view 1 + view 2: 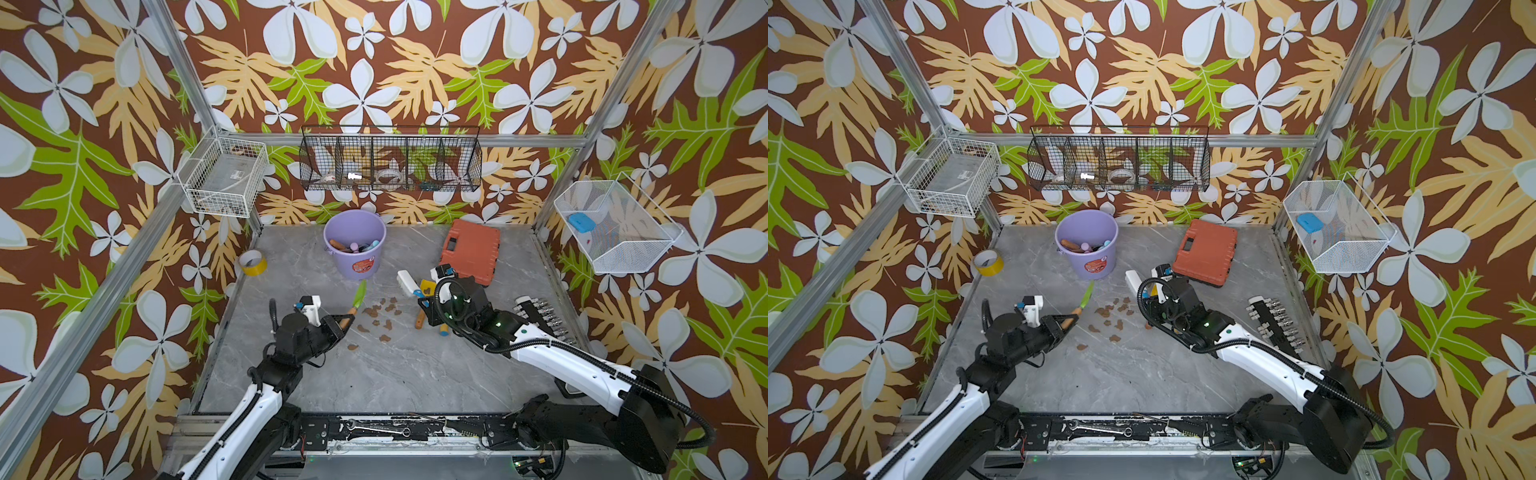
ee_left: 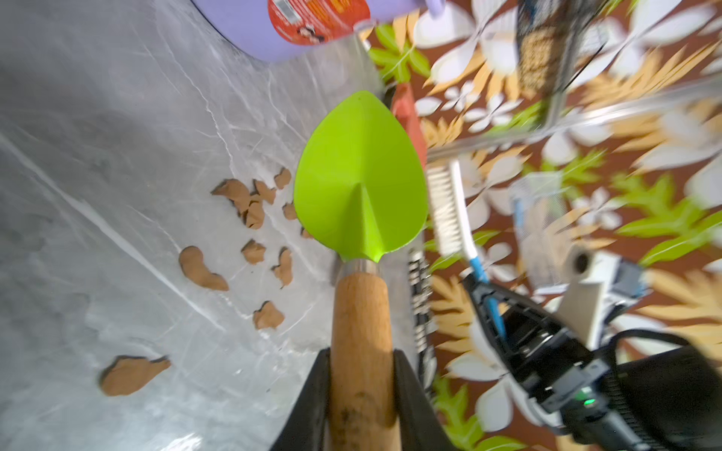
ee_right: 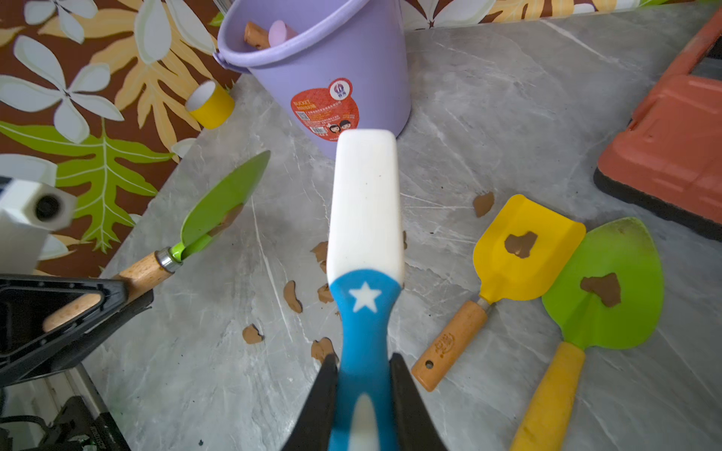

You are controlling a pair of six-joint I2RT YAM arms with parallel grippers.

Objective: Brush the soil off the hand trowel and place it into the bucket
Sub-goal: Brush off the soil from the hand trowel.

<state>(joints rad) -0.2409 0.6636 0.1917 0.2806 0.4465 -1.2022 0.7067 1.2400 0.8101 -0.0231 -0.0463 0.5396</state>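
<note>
Overview, both top views: you have the left gripper (image 1: 347, 320) clamped on the round wooden handle of the hand trowel (image 1: 360, 291). Its glossy lime-green blade is turned edge-up and points to 1 o'clock, with the tip near the foot of the bucket (image 1: 345, 266) but apart from it. The bucket, a smooth lilac plastic pail with tool handles inside, stands at 12 o'clock on the grey marble-patterned table (image 1: 374, 382). The soil (image 1: 376, 309), flat ragged brown clumps, lies scattered at table centre, at 3 o'clock from the left gripper. The right gripper (image 1: 423, 300) grips the brush (image 1: 405, 277) at 3 o'clock from the soil. A ribbed orange-red tool case (image 1: 471, 249) lies at 1 o'clock and a yellow tape roll (image 1: 252, 262) at 10 o'clock.

Left wrist view: the black fingers (image 2: 406, 390) press the handle from both sides with no gap. A steel ferrule joins the handle to the heart-shaped blade (image 2: 359, 172), which has a raised centre rib and shows smooth plain green on this face. White bristles of the brush (image 2: 449, 211) stand just beside the blade's edge; you cannot tell whether they touch.

Right wrist view: the right gripper (image 3: 364, 363) is closed on the brush's blue waist, with the white rectangular back (image 3: 365, 203) facing the camera. A brown patch (image 3: 228, 218) shows on the held blade's other face. A yellow square-bladed trowel (image 3: 523, 242) and a second green trowel (image 3: 609, 281) lie flat near the tool case, each carrying a brown clump.
</note>
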